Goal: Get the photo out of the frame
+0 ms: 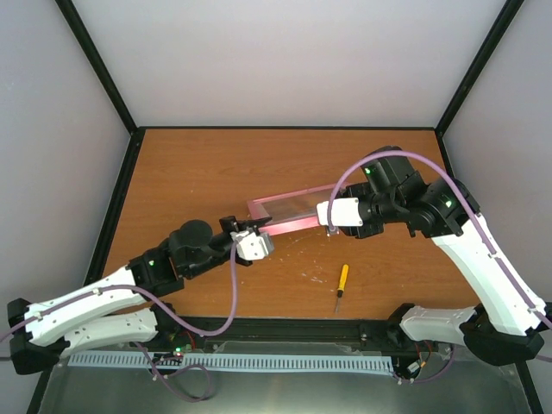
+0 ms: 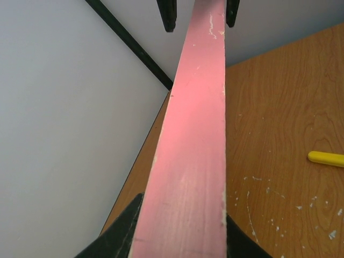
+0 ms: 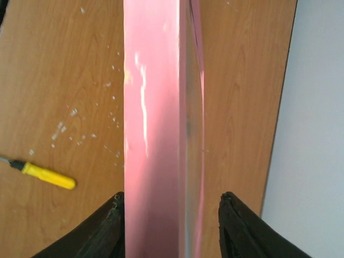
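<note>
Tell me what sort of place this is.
Probably a robot lab test cell: a wooden table boxed in by plain white panels on black struts, with the left arm and right arm mounted at its near edge, handling the frame.

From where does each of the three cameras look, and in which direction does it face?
Top external: above and behind the arms, looking down on the table; both arms show, meeting at the frame.
Left wrist: on the left arm, looking along the frame's pink edge; the left jaws grip it at the bottom.
Right wrist: on the right arm, looking along the frame from the other end; the right jaws stand open around it.
Shared: all three show the frame and the yellow screwdriver.
</note>
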`<state>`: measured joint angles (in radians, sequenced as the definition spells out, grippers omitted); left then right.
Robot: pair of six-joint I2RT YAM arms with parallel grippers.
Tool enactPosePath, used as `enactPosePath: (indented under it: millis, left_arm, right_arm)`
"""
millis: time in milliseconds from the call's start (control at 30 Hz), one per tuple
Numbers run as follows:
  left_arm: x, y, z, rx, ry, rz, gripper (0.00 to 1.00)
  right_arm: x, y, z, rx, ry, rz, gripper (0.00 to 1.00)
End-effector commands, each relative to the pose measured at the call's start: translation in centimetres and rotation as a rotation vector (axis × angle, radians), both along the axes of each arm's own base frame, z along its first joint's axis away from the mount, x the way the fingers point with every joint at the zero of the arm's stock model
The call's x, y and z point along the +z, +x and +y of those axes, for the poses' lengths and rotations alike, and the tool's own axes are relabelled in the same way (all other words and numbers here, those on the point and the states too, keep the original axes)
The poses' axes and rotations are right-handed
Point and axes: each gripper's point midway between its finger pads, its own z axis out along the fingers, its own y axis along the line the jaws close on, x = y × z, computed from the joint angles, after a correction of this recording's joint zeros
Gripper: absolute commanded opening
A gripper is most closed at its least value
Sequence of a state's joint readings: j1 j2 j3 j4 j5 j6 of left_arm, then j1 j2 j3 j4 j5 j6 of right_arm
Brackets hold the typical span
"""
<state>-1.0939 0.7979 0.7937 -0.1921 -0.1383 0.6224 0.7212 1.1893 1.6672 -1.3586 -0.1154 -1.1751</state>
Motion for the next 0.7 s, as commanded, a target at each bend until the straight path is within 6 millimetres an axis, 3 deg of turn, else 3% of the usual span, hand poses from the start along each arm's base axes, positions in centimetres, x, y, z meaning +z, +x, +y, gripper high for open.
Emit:
enactPosePath:
  millis: [0,233,367,433,667]
  left_arm:
    - [3.8,-0.3,-1.9,-0.060,-0.166,0.043,0.11]
    - [4.1,0.2,-2.7,-0.077,-0.183,0.055,0.14]
    - [3.4,0.4,-2.6,-0.065,-0.221,0.069,0.60]
    - [2.5,0.4,-2.2,-0.058,-0.246,0.063,0.70]
    - [0.8,-0.5,-1.7,-0.089,-0.314,0.058,0.66]
  right_arm:
    - [0.7,-0.9,1.0,0.024,0.057,0.032,0.37]
    - [1.0,0.0,0.6,-0.012,0.058,-0.037,0.14]
    - [2.1,-0.1,0.3,-0.024,0.072,-0.054,0.05]
    - [3.2,-0.3,0.2,-0.029,0.088,-0.062,0.03]
    - [6.5,-1.7,-1.1,0.007,0.100,-0.123,0.03]
